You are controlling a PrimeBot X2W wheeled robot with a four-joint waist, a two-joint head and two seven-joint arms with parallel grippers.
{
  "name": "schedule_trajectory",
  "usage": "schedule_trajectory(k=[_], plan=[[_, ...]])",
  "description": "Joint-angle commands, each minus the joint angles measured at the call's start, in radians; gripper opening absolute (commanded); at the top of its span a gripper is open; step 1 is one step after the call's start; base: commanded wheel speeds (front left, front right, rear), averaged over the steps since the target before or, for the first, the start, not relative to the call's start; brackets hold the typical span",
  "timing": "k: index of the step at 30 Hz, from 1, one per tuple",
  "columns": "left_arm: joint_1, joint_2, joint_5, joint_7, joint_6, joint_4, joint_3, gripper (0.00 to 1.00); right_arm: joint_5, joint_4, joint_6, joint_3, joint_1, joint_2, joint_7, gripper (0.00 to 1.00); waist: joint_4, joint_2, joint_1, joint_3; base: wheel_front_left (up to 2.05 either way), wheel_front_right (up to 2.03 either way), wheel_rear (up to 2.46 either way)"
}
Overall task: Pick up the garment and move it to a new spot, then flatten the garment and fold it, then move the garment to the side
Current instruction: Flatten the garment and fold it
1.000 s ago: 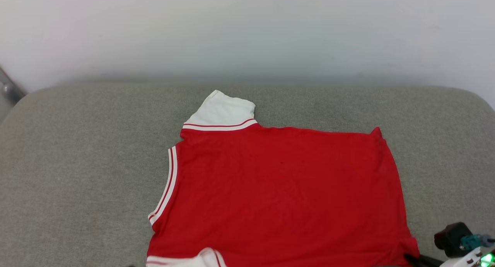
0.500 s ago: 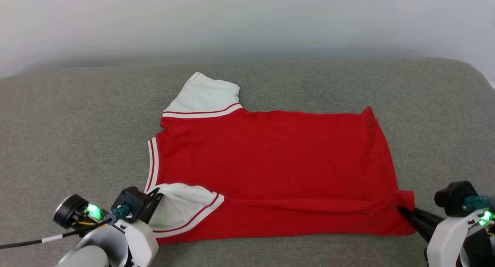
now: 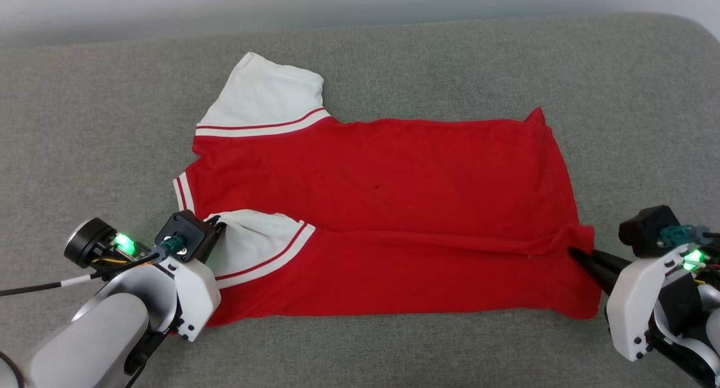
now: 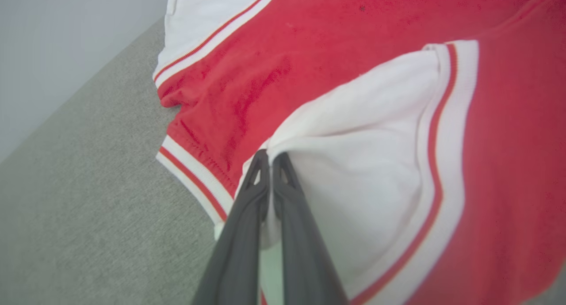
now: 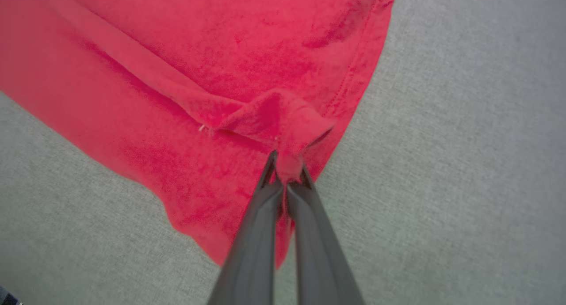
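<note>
The garment (image 3: 382,208), a red T-shirt with white sleeves and striped trim, lies spread on the grey cushion, collar to the left, plain red side up. Its near edge is lifted and doubled over toward the middle. My left gripper (image 3: 220,226) is shut on the near white sleeve (image 4: 367,154) at the lower left. My right gripper (image 3: 574,252) is shut on the near hem corner (image 5: 287,119) at the lower right, where the red cloth bunches. The far white sleeve (image 3: 264,98) lies flat. No print shows.
The grey cushion (image 3: 84,123) reaches all round the garment, with bare room left, right and in front. A pale wall runs along its far edge (image 3: 112,5). A black cable (image 3: 34,288) trails from my left wrist.
The head camera has tilted down, bringing both arms into view. Both grippers have carried the near edge of the garment farther over the red body, holding it throughout.
</note>
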Motion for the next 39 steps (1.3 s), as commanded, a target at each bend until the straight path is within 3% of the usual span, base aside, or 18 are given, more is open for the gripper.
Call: schedule_trajectory(k=[1, 14, 15, 16, 17, 21, 29, 33, 39], plan=[[-0.020, -0.012, 0.002, 0.003, -0.009, 0.023, -0.001, 0.00, 0.005, 0.022, -0.001, 0.018, -0.039, 0.010, 0.003, 0.00, -0.005, -0.0001, -0.0002, 0.036, 0.00, 0.00, 0.00], [-0.018, -0.078, -0.019, -0.050, -0.051, 0.175, -0.025, 0.00, 0.051, 0.221, -0.001, 0.182, -0.152, 0.005, -0.029, 0.00, 0.018, -0.0001, -0.0002, 0.040, 0.00, 0.00, 0.00], [-0.016, -0.082, -0.018, -0.061, -0.049, 0.179, -0.024, 0.31, 0.059, 0.224, -0.001, 0.181, -0.150, 0.001, -0.040, 0.00, 0.023, -0.0001, -0.0002, 0.030, 0.00, 0.00, 0.00], [-0.016, -0.084, -0.014, -0.069, -0.046, 0.183, -0.024, 1.00, 0.064, 0.224, -0.001, 0.177, -0.145, -0.004, -0.052, 0.45, 0.027, -0.0001, -0.0002, 0.019, 0.00, 0.00, 0.00], [-0.013, -0.091, -0.019, -0.070, -0.045, 0.186, -0.026, 1.00, 0.064, 0.222, -0.001, 0.174, -0.137, -0.010, -0.063, 1.00, 0.033, -0.0001, -0.0002, 0.005, 0.00, 0.00, 0.00], [-0.008, -0.103, -0.057, -0.082, -0.050, 0.171, -0.006, 1.00, 0.073, 0.199, -0.001, 0.138, -0.085, -0.031, -0.106, 1.00, 0.061, -0.0001, -0.0002, -0.067, 0.00, 0.00, 0.00], [-0.046, -0.037, -0.103, -0.008, -0.071, 0.074, 0.023, 1.00, 0.062, 0.154, -0.001, 0.047, 0.036, -0.028, -0.130, 1.00, 0.097, -0.0001, -0.0002, -0.157, 0.00, 0.00, 0.00], [-0.074, -0.002, -0.141, 0.146, -0.104, 0.032, 0.002, 1.00, 0.049, 0.134, -0.001, -0.002, 0.086, -0.001, -0.124, 1.00, 0.111, -0.0001, -0.0002, -0.178, 0.00, 0.00, 0.00], [-0.133, -0.002, -0.275, 0.453, -0.151, 0.001, -0.034, 1.00, 0.025, 0.110, -0.001, -0.042, 0.134, 0.039, -0.105, 1.00, 0.123, -0.0001, -0.0002, -0.193, 0.00, 0.00, 0.00]])
